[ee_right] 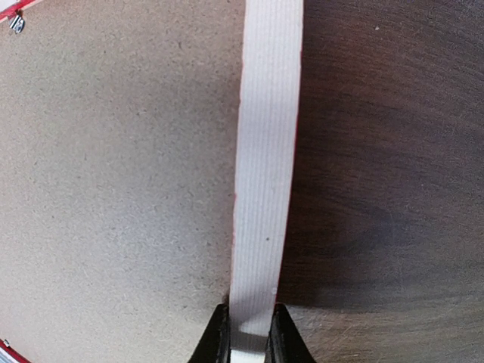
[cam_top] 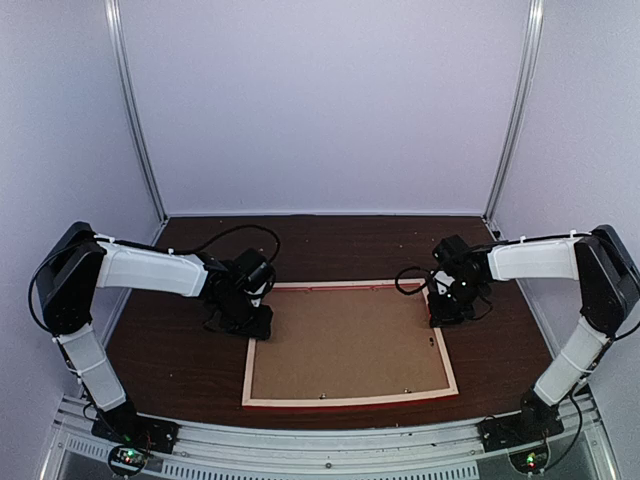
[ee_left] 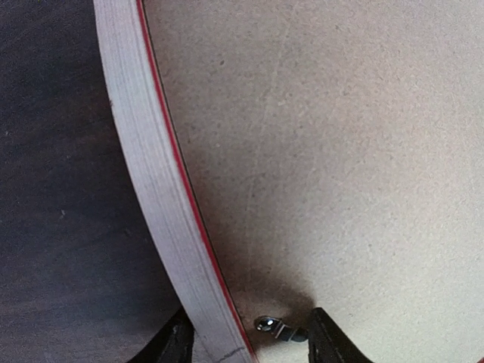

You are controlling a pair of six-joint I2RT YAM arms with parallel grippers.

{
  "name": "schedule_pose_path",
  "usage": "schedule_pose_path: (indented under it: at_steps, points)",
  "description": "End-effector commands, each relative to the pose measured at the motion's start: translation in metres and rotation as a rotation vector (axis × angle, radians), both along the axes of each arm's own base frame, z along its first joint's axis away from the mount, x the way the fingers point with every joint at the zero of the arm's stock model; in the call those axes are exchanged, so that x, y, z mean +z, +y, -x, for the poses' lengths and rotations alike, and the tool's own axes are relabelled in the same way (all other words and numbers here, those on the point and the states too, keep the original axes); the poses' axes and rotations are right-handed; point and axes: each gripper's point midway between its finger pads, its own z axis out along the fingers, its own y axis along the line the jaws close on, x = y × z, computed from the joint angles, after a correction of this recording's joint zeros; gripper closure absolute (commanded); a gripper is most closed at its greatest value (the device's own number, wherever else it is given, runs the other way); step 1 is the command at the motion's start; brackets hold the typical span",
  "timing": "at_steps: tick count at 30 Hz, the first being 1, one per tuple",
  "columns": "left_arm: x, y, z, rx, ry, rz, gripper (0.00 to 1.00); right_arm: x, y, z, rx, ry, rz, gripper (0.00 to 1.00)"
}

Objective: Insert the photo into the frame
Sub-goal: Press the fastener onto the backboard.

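The frame (cam_top: 350,402) lies flat and back side up at the middle of the bench (cam_top: 170,365), with its near rail close to the bench's near edge. Its long axis runs left to right, and the short rails run near to far. The upward faces of the rails are pale wood, with a thin red line along the edges. A brown board (cam_top: 345,345) fills the opening, and small metal clips (cam_top: 432,343) sit at its rim.

Toward the far end of the right rail, the right fingers (ee_right: 218,339) are narrow and pinch the rail from both sides.

Toward the far end of the left rail, the left fingers (ee_left: 329,342) straddle the rail, moderately wide and not clamped. One finger stands just beside the rail's outer side. The other stands over the board, apart from the rail, with a clip between them.
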Motion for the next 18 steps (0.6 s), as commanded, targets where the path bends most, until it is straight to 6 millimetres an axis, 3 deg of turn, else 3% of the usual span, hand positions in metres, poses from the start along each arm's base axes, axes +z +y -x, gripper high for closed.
schedule_pose_path:
  at_steps: [1, 18]
  points:
    - [-0.0188, 0.0256, 0.0247, 0.015, 0.085, -0.097, 0.51, -0.0075, -0.0047, 0.0117, 0.03, 0.038, 0.016, 0.98]
    - [-0.0151, 0.0245, 0.0262, 0.03, 0.081, -0.072, 0.65, -0.0055, -0.0049, 0.0128, 0.03, 0.032, 0.011, 0.99]
